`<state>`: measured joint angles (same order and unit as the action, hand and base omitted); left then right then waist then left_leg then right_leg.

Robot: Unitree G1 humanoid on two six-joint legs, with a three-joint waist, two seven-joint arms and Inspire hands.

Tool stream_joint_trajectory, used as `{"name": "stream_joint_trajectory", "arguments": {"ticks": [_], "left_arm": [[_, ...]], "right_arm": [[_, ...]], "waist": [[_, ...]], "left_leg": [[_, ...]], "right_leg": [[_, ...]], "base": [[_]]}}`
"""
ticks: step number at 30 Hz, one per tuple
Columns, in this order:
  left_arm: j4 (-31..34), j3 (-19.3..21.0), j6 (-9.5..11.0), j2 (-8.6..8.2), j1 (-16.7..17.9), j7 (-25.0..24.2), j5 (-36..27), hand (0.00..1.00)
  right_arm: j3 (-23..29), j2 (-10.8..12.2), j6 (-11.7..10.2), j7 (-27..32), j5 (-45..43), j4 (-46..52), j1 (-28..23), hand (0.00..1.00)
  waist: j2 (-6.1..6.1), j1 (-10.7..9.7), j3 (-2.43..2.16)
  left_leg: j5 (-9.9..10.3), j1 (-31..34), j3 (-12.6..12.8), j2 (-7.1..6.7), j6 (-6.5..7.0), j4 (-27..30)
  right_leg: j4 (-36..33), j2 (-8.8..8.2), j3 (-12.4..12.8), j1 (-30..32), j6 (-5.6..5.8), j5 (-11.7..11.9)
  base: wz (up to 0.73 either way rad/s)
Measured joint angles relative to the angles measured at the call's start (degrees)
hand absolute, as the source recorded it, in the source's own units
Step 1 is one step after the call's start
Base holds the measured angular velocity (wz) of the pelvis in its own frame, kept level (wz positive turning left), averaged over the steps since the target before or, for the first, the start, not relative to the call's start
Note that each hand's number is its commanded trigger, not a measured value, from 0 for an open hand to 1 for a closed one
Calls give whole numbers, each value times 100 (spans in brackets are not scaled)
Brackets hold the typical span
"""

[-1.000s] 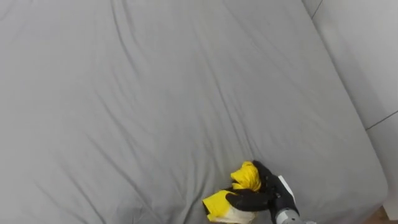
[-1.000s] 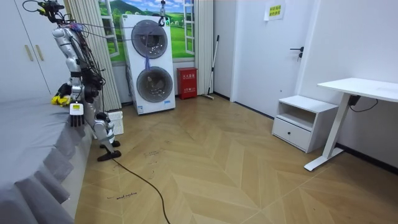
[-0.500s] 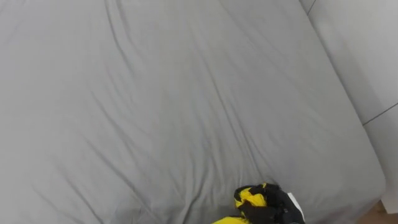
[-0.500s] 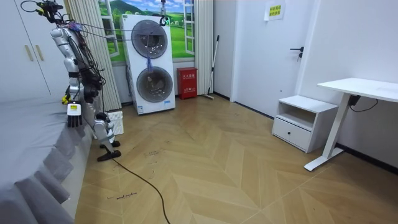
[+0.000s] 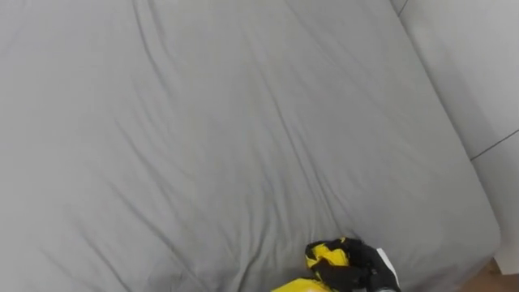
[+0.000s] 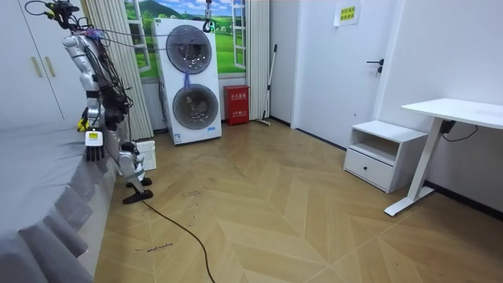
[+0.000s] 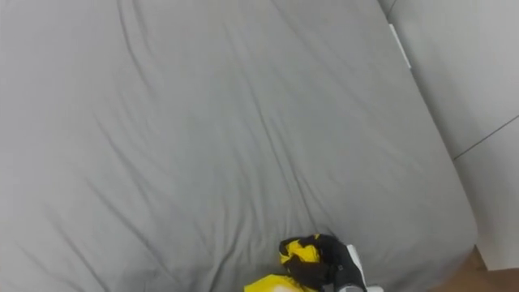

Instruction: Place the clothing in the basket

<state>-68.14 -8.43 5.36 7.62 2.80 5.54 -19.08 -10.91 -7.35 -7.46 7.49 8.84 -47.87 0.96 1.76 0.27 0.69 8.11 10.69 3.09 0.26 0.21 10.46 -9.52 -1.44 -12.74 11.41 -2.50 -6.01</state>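
A crumpled yellow garment lies at the near edge of the grey bed, close to its right corner. My right hand comes in from the lower right, its dark fingers curled into the cloth. The same hand and garment sit at the bottom of the right eye view. In the room view I stand upright at the bedside with the yellow garment at hip height. My left hand hangs at my side with relaxed fingers. A white basket stands on the floor by my feet.
A white wardrobe runs along the bed's right side. Behind me are stacked washing machines, a red box and curtains. A white bedside cabinet and a desk stand at the room view's right, across open wooden floor.
My right hand has closed on the yellow garment and drawn it back toward the bed's near edge. In the room view the garment is still at the bed's near edge by my hand.
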Motion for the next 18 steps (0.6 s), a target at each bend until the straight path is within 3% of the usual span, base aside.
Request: {"name": "stream_joint_trajectory", "arguments": {"ticks": [3,7,11,18], "left_arm": [[44,140,3,9,80,6,1,0],[207,156,-2,85,321,6,5,0],[205,329,-10,64,406,24,209,0],[260,602,-382,32,458,30,408,0]], "right_arm": [[228,-37,23,9,240,412,-23,100],[407,-296,55,107,606,1388,-55,100],[776,-311,41,115,798,2043,-155,100],[1227,-377,135,106,855,2830,-360,100]], "waist": [[5,-47,-3],[19,-147,-2],[59,-158,-14],[45,-272,-21]], "left_leg": [[0,-173,40,0,0,-50],[3,-567,166,-15,2,-126],[9,-845,317,-8,9,-215],[89,-1110,672,52,75,-252]], "right_leg": [[19,-3,4,-156,18,-14],[98,-8,71,-546,67,-49],[99,5,200,-738,79,-69],[82,81,478,-860,80,-67]], "base": [[-1],[-1],[-15],[-19]]}}
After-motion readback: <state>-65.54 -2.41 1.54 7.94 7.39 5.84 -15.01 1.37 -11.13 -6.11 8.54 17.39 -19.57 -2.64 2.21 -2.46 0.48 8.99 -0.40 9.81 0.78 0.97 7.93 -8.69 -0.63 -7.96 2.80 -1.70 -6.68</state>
